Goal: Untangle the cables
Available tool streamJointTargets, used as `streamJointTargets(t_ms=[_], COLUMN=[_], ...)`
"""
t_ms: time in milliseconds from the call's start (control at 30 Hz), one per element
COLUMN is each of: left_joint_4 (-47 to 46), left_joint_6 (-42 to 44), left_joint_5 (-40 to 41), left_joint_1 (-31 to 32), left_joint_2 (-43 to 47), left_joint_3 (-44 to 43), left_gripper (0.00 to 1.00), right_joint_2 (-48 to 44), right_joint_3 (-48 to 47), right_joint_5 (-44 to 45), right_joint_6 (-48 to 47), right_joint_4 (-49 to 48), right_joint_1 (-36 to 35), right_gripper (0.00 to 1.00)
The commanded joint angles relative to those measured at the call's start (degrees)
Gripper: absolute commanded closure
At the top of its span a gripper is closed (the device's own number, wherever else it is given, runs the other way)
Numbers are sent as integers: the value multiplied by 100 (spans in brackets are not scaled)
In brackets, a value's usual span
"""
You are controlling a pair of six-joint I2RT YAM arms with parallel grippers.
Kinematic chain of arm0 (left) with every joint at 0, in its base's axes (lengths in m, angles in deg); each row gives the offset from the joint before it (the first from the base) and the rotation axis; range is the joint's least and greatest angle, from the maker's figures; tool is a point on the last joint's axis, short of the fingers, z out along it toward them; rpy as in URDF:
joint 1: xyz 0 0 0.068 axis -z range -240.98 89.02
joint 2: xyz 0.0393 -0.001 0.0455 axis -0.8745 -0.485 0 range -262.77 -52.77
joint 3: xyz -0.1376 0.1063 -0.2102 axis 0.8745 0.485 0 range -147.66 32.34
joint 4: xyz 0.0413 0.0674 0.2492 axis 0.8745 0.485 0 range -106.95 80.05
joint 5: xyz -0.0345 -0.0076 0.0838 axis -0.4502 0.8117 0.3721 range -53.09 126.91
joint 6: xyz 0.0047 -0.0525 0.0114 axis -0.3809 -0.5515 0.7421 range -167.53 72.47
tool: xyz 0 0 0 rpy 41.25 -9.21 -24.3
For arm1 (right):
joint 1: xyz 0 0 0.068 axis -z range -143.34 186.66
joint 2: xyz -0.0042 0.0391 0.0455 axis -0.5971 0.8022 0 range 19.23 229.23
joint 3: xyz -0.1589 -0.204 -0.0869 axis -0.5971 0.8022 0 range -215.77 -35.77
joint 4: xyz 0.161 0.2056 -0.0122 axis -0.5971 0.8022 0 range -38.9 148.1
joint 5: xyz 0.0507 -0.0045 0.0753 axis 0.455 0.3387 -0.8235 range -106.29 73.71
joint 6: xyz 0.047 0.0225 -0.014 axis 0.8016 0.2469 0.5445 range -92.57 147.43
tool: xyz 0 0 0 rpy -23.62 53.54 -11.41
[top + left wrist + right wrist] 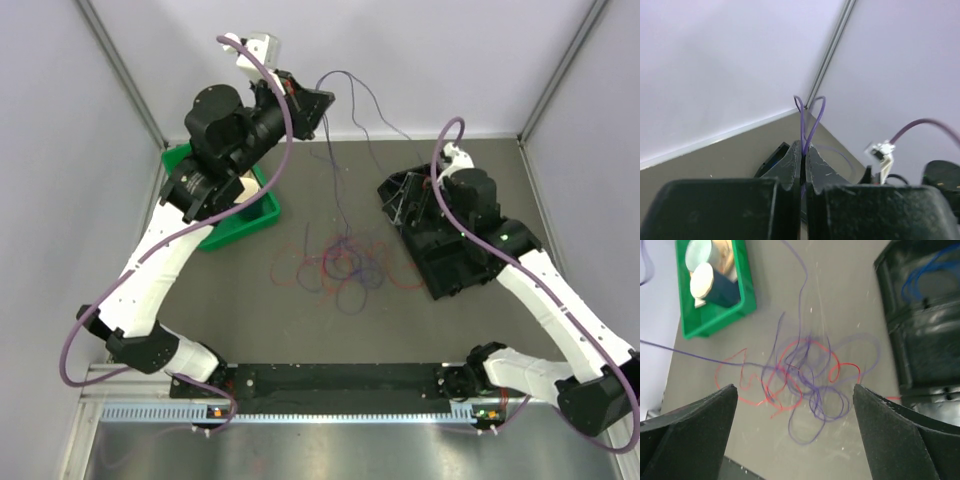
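The cables (345,268) lie as a loose tangle of red and purple loops near the middle of the grey tabletop (420,335), between the green bin (243,232) and the black tray (450,270); a few blue cables (922,280) rest apart from them inside that tray. One purple strand (340,170) climbs out of the tangle to the left jaws, which are held high over the back middle of the tabletop, to the right of the bin; in the left wrist view these jaws are pressed together on the strand, and a narrow purple loop (809,115) stands out past their tips. The right jaws are spread wide and hold nothing; they hang above the tabletop with the tangle showing between the two fingers (695,430). The bin holds a dark blue container (722,287) with pale round tops beside it.
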Motion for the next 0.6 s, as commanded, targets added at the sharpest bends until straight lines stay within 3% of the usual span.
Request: streamJointTargets(t_ms=[0,267,567], left_joint_4=[182,112,173], left_joint_6=[-169,-327,-362], left_joint_5=[4,-58,-40], left_joint_1=[-10,-19,-19], left_joint_2=[-19,-98,-37], left_joint_3=[-485,-530,-574], left_gripper=[100,100,100], right_joint_2=[92,628,1498], right_joint_3=[138,-29,-213], right_joint_5=[-485,-555,-468], right_joint_6=[265,99,19], right_joint_4=[-763,-1396,-1669], right_joint_1=[-123,-913,-1178], right_gripper=[4,11,16])
